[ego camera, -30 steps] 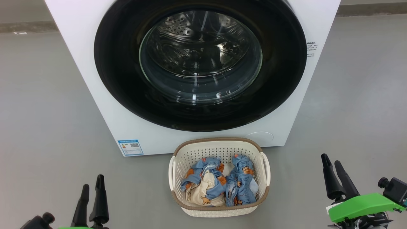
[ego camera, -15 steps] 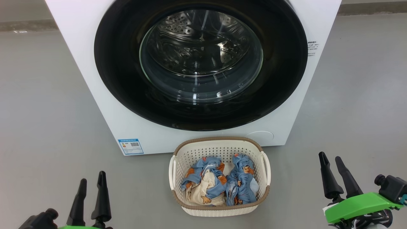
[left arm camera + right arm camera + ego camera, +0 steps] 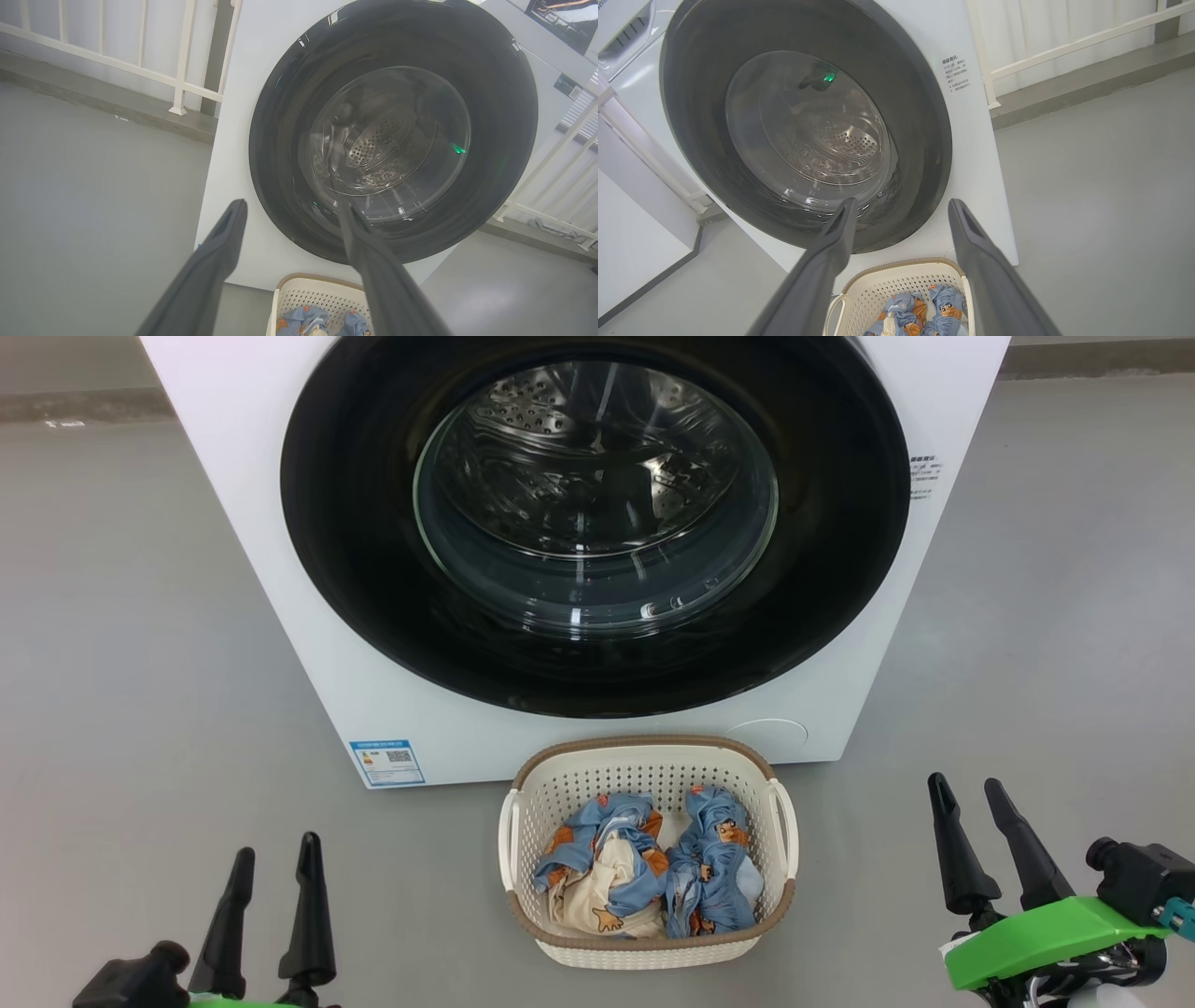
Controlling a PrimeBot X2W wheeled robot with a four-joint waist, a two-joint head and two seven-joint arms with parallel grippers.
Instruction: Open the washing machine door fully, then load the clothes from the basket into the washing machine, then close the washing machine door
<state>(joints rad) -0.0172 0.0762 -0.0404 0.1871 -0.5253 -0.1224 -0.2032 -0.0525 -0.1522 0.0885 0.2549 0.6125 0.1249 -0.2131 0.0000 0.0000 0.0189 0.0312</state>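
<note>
Here the washing machine (image 3: 280, 579) stands on the grey floor (image 3: 131, 691), a white box with a small blue label (image 3: 386, 763) at its lower front corner on the robot's left. The washing machine door (image 3: 355, 579) lies closed flat against the front, and through the clear bowl inside its glossy black rim the perforated steel drum (image 3: 579, 439) can be seen. The basket (image 3: 644, 749) sits on the floor just in front of the machine, below the door's lower edge, with its long side towards the robot. The clothes (image 3: 644, 882) lie inside it as two crumpled bundles side by side, blue with orange-brown bears; the one on the robot's left shows a cream part. The left tool (image 3: 277, 845) hangs low at the robot's left, well apart from the basket, its two dark fingers spread and holding nothing. The right tool (image 3: 963, 780) is at the robot's right, likewise clear of the basket, fingers spread and empty, with a green bracket behind them. Both wrist views look up along the parted fingers at the closed door, with a white railing (image 3: 182, 56) beyond the machine.
</note>
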